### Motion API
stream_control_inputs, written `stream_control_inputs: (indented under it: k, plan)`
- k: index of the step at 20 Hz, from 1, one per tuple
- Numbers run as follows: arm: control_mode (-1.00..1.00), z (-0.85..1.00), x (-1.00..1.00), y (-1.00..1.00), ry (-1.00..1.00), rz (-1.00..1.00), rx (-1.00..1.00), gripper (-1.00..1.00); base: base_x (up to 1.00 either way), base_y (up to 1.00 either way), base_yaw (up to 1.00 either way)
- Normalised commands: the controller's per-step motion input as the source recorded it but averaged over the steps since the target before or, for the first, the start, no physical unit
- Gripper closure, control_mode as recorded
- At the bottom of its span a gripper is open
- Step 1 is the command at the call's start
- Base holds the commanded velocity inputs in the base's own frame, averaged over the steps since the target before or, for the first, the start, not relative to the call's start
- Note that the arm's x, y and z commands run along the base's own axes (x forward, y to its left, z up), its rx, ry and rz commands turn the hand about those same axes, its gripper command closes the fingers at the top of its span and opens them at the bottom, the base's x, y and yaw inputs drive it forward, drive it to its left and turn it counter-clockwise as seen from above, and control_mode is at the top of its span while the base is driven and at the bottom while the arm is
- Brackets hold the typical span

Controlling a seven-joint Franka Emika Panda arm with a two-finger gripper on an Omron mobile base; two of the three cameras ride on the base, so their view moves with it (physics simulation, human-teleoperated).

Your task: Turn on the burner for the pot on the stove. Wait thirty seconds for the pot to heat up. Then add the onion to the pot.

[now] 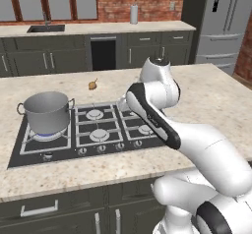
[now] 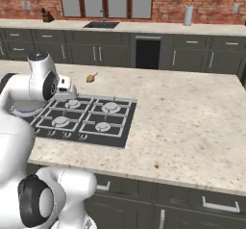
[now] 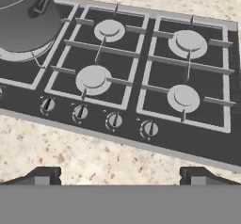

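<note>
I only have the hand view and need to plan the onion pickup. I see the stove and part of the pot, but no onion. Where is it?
Observer: The onion lies on the counter beyond the far edge of the stove, apart from it.
Operator: Which side of the pot is that?
Observer: In the left base view it sits to the right of the pot and farther back, roughly behind the middle burners.
Operator: Is the pot's burner lit?
Observer: A blue glow shows at the burner under the pot in the left base view, so it looks lit.
</note>
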Motion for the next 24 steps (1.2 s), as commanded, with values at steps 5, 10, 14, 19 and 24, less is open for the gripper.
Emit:
stream_control_inputs:
  k: [5,10,14,19,24]
  plan:
    - [-1.0,0.07,-0.53,-0.97,0.01,-0.01,-0.02,-1.0,0.0,0.0,0.0]
    - [-1.0,0.08,-0.44,-0.8,0.16,-0.45,-0.01,-1.0,0.0,0.0,0.0]
    - [-1.0,0.04,-0.13,-0.4,0.47,-0.49,0.14,-1.0,0.0,0.0,0.0]
    - [-1.0,0.23,-0.76,-0.1,0.22,-0.27,0.02,-1.0,0.0,0.0,0.0]
    - [-1.0,0.06,-0.99,0.01,0.04,-0.03,-0.05,-1.0,0.0,0.0,0.0]
